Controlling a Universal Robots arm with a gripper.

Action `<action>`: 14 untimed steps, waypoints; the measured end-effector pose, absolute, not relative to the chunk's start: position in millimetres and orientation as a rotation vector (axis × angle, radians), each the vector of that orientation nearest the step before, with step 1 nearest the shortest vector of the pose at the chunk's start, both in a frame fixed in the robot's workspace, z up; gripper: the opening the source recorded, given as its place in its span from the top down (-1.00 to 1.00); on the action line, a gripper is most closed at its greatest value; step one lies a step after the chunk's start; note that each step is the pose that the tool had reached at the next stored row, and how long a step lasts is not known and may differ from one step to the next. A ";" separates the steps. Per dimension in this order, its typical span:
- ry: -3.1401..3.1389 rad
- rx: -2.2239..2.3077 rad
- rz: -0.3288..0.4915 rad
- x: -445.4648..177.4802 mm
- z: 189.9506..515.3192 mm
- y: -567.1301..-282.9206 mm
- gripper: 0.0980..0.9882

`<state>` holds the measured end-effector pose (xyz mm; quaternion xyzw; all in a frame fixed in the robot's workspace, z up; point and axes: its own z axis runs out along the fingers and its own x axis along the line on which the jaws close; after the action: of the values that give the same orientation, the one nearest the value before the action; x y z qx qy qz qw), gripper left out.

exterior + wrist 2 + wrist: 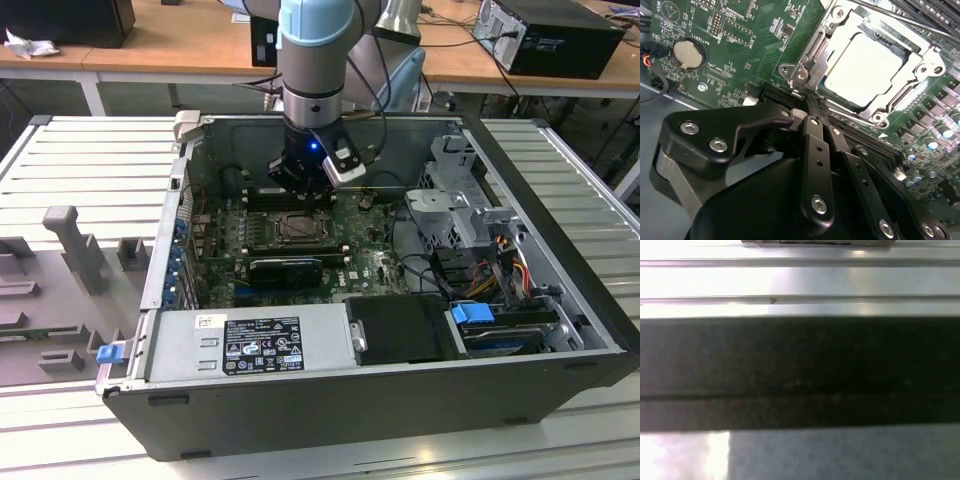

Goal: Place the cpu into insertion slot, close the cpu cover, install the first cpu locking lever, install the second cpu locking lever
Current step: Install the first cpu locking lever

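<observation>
Silver-grey metal frames the cpu (862, 67) on all sides. In the second wrist view the cpu cover (809, 52) lies flat over the chip, whose pale top shows through the square opening. So the chip is seated in the insertion slot (297, 228), and the cover is down to hold it there.

From where I stand, the slot sits mid-board on the green motherboard (740, 60). The gripper (303, 192) hangs just at its 12 o'clock, deep inside the open computer case (560, 250). Its black fingers (815, 150) are drawn together into one narrow tip, with nothing I can make out between them. That tip sits right at a corner of the cover's frame, touching or nearly so.

I reckon the fingers are closed like that to push at the thin locking hardware beside the socket, not to carry anything. Whether either lever is latched, I cannot tell. A long black card (285, 268) lies at the slot's 6 o'clock, clear of the work.
</observation>
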<state>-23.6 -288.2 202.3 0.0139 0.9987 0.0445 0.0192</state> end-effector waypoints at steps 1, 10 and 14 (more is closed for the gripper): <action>3.099 0.043 0.136 -23.4 202.0 -288.1 0.98; 3.099 0.043 0.135 -23.3 205.1 -288.0 0.98; 3.099 0.043 0.133 -23.2 205.3 -288.1 0.98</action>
<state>-23.2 -288.1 205.3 0.0137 0.9988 0.0429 0.0195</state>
